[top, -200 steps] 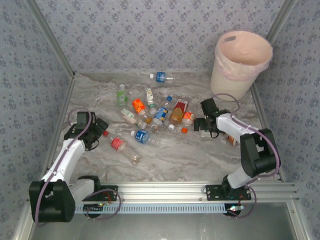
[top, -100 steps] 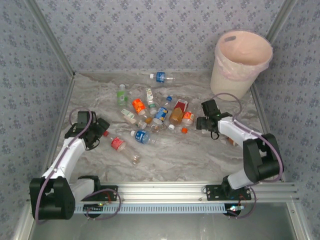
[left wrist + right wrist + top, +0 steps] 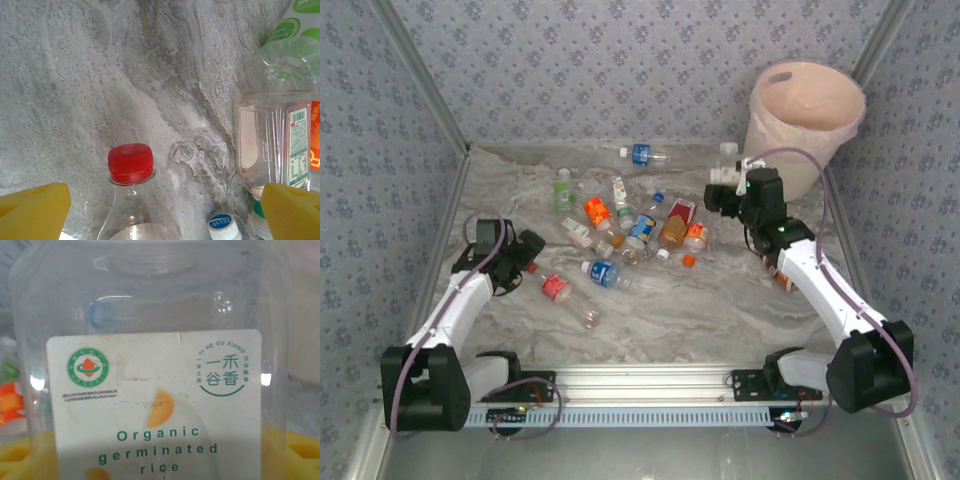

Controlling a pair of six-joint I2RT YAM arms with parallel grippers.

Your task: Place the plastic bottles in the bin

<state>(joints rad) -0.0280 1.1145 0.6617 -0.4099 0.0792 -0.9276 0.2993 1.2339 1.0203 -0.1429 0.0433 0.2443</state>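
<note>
The right gripper (image 3: 722, 190) is raised off the table (image 3: 720, 300) and pinches a clear bottle (image 3: 160, 390) with a white "Organic germinated rice" label; its yellow pads (image 3: 300, 450) press the body from either side, partly closed around that width. The bottle's long axis runs across the grip, neck pointing away from the wrist. The bin (image 3: 790, 150) stands just beyond and to the right of this gripper, its rim higher than the bottle, so the carry calls for a lift up and rightward over the lip. The right arm is clearly the nearer one. The left gripper (image 3: 527, 255) hangs with its jaws spread wide and empty over a red-capped bottle (image 3: 130, 162) that lies on its side, cap toward the fingers, well apart from the bin
</note>
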